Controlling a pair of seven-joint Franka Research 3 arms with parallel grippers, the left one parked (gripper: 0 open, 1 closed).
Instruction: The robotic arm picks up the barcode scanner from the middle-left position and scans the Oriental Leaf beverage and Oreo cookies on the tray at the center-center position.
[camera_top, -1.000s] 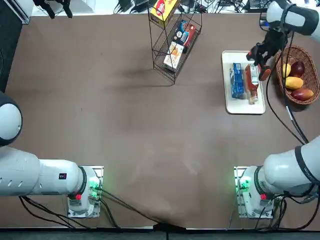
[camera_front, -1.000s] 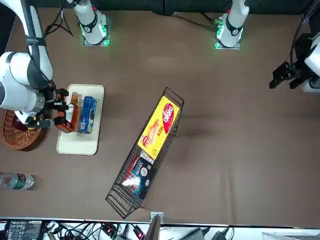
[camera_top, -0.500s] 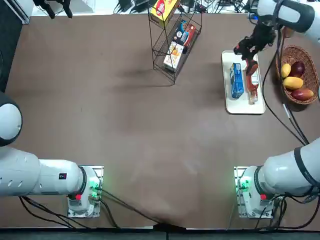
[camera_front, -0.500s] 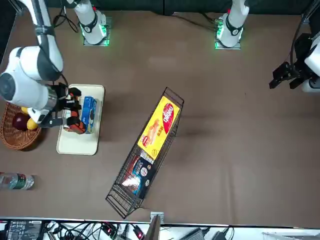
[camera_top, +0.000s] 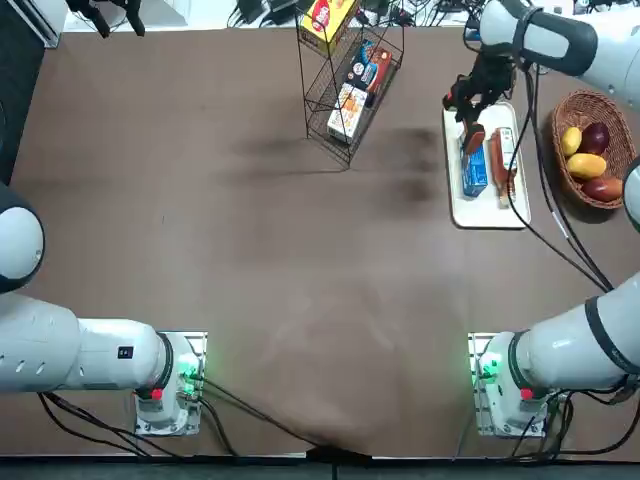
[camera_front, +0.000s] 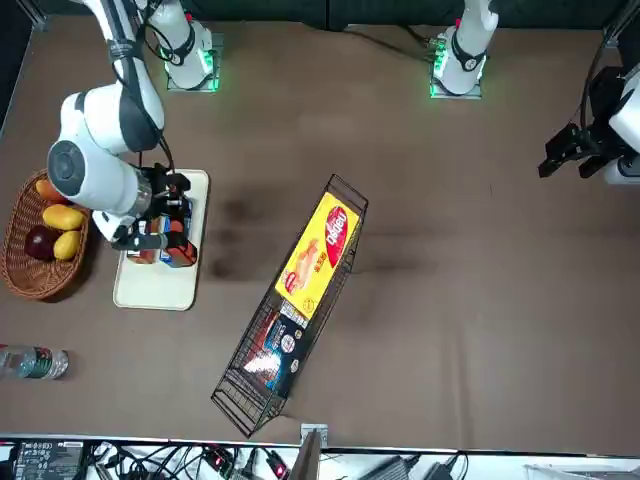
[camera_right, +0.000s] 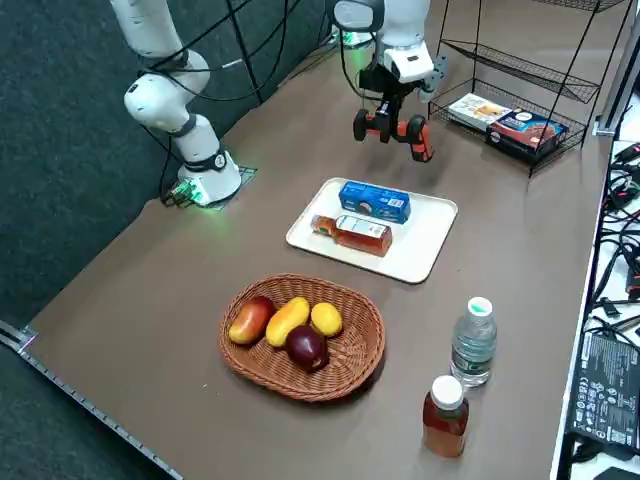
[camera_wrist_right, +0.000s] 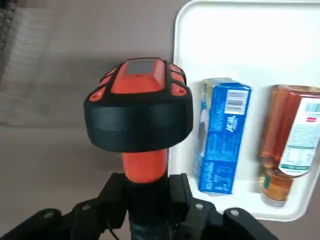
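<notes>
My right gripper (camera_top: 470, 100) is shut on the barcode scanner (camera_wrist_right: 139, 110), a black device with an orange handle clamped between the fingers. It hangs above the table at the white tray's (camera_top: 487, 212) far corner, on the wire rack's side. On the tray the blue Oreo cookies pack (camera_top: 474, 170) lies next to the Oriental Leaf beverage (camera_top: 499, 165), both flat. In the wrist view the scanner head sits beside the Oreo cookies (camera_wrist_right: 222, 140), with the beverage (camera_wrist_right: 290, 135) beyond. From the right side the scanner (camera_right: 420, 140) floats past the tray (camera_right: 420, 250).
A wicker basket (camera_top: 598, 108) of fruit stands right of the tray. A tilted wire rack (camera_top: 350, 75) with snack boxes is at the table's far middle. A clear water bottle (camera_right: 473, 342) and an amber bottle (camera_right: 445, 415) stand near the table's far right edge.
My right gripper carried the scanner from the basket side of the tray across the bottle and the blue pack to the rack side. The tray's things have not moved.
</notes>
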